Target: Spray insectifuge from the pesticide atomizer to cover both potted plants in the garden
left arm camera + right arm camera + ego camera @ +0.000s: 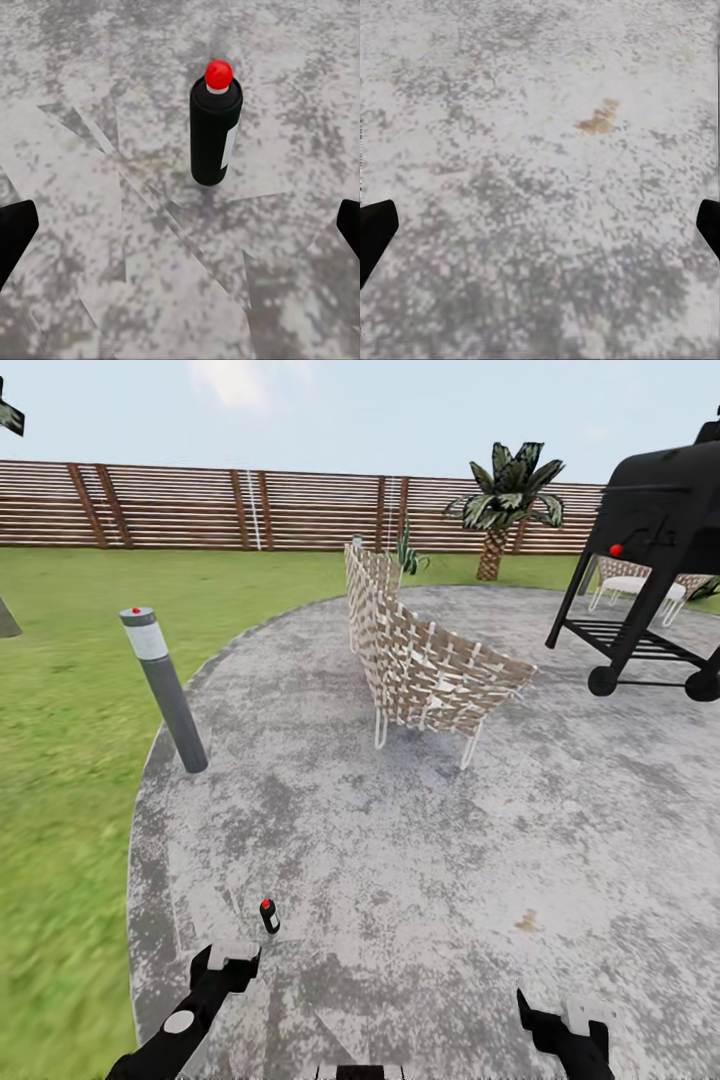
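One atomizer: the atomizer (269,917) (214,131) stands upright on the grey paving (420,860), just ahead of the left end effector (228,962), apart from it.
Left end effector: fingers (15,234) spread wide, holding nothing.
Right end effector (560,1020): fingers (375,232) spread wide, empty, above bare paving.
Beyond: chair (420,660), bollard (165,685), grill (650,560), fence (200,505).
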